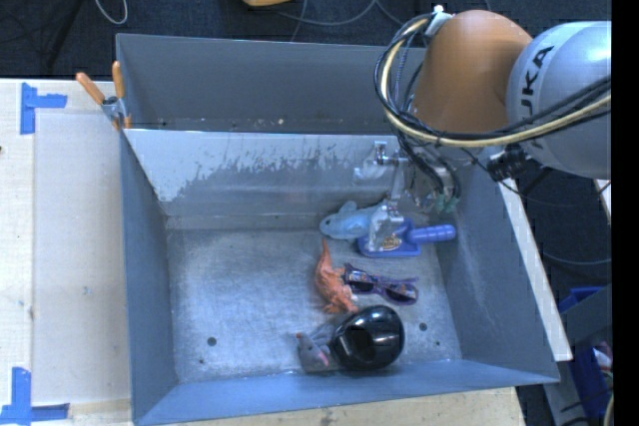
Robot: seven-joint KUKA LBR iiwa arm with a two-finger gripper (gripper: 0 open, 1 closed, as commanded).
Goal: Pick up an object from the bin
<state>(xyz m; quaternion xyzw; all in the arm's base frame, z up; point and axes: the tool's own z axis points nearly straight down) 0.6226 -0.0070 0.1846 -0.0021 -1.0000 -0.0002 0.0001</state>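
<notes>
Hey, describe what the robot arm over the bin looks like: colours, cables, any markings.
The arm has a rounded silver-grey casing with dark KUKA lettering. Its wrist carries a smooth orange dome cover. Black and yellow cables loop around that cover. At its end is a slim, silvery metal gripper.

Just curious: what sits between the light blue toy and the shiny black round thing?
Camera view: purple sunglasses and an orange toy lie between the light blue toy and black round thing.
</notes>
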